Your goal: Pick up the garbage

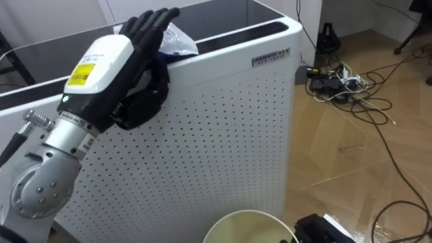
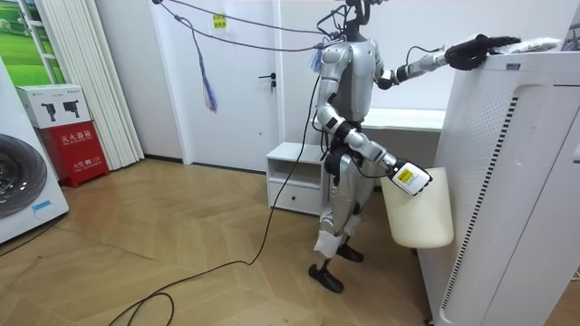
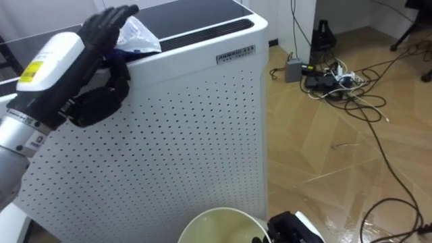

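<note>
Standing beside the tall white perforated cabinet (image 1: 223,128). My left hand (image 1: 138,40) is reaching onto its top at the front edge, with the fingers (image 1: 162,15) lying apart and nearly straight over the crumpled plastic wrapper (image 1: 179,42), touching it but not closing round it. My right hand (image 2: 410,178) is hanging low at the rim of the cream bin (image 2: 421,213); its fingers are closed on the rim, holding the bin up.

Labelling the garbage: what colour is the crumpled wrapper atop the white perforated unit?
The wrapper is translucent white with blue patches, clearest in the left eye view.
</note>
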Tool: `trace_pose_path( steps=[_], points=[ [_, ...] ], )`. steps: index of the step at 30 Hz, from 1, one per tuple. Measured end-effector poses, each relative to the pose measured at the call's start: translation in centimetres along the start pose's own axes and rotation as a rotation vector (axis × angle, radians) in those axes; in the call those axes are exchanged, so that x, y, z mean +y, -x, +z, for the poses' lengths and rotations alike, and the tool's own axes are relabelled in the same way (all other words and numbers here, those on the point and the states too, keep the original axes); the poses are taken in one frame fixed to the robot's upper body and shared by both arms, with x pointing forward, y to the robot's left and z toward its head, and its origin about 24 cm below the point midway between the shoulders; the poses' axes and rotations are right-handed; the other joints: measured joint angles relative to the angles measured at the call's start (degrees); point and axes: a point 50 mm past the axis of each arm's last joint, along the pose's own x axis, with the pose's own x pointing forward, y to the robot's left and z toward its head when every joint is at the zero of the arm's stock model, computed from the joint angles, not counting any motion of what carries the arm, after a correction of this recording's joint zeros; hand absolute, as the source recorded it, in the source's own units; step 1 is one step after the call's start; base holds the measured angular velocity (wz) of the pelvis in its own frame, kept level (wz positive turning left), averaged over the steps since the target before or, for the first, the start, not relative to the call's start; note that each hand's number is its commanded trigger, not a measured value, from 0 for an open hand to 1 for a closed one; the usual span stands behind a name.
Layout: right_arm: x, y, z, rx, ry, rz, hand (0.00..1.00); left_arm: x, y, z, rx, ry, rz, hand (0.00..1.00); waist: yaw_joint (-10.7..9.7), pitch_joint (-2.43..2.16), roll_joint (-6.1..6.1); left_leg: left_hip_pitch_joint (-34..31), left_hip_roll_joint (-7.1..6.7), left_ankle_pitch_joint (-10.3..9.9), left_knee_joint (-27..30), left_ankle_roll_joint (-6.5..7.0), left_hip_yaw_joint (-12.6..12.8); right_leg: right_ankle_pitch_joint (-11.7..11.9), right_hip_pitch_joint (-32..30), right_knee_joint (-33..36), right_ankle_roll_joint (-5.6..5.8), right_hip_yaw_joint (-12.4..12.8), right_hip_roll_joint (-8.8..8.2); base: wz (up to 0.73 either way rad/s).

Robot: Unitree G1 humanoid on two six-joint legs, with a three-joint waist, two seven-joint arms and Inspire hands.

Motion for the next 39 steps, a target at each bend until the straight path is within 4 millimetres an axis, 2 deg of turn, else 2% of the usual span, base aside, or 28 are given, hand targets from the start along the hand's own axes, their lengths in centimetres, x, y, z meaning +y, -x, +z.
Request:
trace_pose_path(
  steps=[4,10,24,26,33,39],
  points=[
    [-0.1,0.0,0.0,0.001,0.001,-0.016,1.00,1.4,-0.4,-0.1,0.001,0.002,0.032,1.00,0.04,-0.10,0.31,0.24,0.03,0.01,0.00,-0.01,0.07,-0.07,0.23,0.58,-0.08,-1.57,-0.15,0.00],
    [-0.3,0.1,-0.1,0.006,0.004,-0.037,1.00,2.6,-0.9,-0.1,0.004,-0.017,0.059,1.00,-0.18,0.30,0.47,0.98,0.01,0.02,-0.33,-0.02,0.18,-0.33,0.42,0.69,-0.06,-1.86,-0.33,0.00],
    [-0.8,0.2,-0.2,0.029,0.007,-0.053,1.00,4.1,-0.7,0.7,-0.040,-0.012,0.087,1.00,0.38,0.41,0.67,0.89,-0.04,0.02,-1.19,-0.08,0.10,-0.94,0.07,0.53,-0.19,-2.37,-0.41,0.00],
    [-0.8,0.2,-0.2,0.029,0.002,-0.053,1.00,4.1,-0.7,0.6,-0.042,0.018,0.088,1.00,0.67,0.23,0.92,0.91,-0.04,0.02,-1.25,-0.08,0.10,-0.96,0.08,0.51,-0.19,-2.37,-0.41,0.00],
    [-0.8,0.2,-0.2,0.027,-0.014,-0.054,1.00,4.3,-0.5,0.4,-0.060,0.237,0.109,1.00,1.43,0.76,0.15,0.91,-0.06,0.01,-1.45,-0.11,0.03,-1.21,-0.03,0.59,-0.24,-2.39,-0.41,0.00],
    [-0.8,0.2,-0.2,0.029,-0.013,-0.050,1.00,4.1,0.4,0.5,-0.097,0.417,0.110,1.00,1.38,0.35,-0.58,0.91,-0.16,0.00,-1.47,-0.13,-0.04,-1.50,-0.03,0.70,-0.24,-2.44,-0.52,0.00]
  ],
)
